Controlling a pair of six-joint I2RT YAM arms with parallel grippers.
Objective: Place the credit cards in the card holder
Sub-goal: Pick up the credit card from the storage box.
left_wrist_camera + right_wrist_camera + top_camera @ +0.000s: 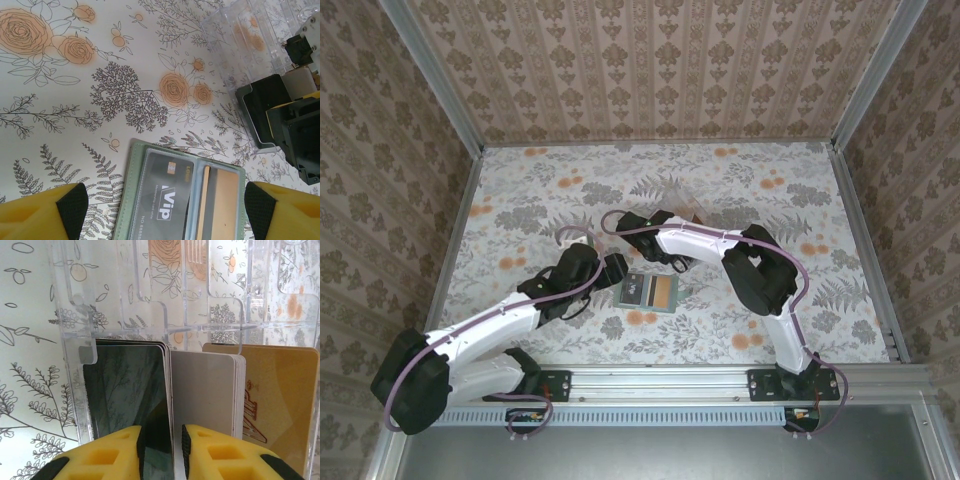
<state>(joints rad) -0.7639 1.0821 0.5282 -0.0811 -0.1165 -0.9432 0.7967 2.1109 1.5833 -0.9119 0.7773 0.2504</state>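
Two robot arms work over a floral-papered desk (770, 200). The right end effector (161, 440) points into a clear box (150, 315) where credit cards stand on edge; its yellow jaws are narrow and straddle the edge of a dark card (125, 390), one finger on either side; whether the pads already pinch it cannot be told. Just right of those fingers stands a pale card (202, 390), and beyond that a gold card (280, 390); thin white edges sit tight against the dark card, so more than one card may lie between the jaws.

The left end effector (165, 210) hangs wide and holds nothing; the sage-green card holder (129, 190) lies open on the desk directly beneath and between its fingers, with a dark VIP card (165, 200) and an orange card (225, 200) in its slots; the clear box is ahead and to its right.

The step in hand looks like drawing one card out. Doing it well probably means closing squarely on the dark card alone; pulling straight along the box's dividers so it neither jams nor drags its neighbour; gripping near the edge, so enough card is left free to enter a slot.
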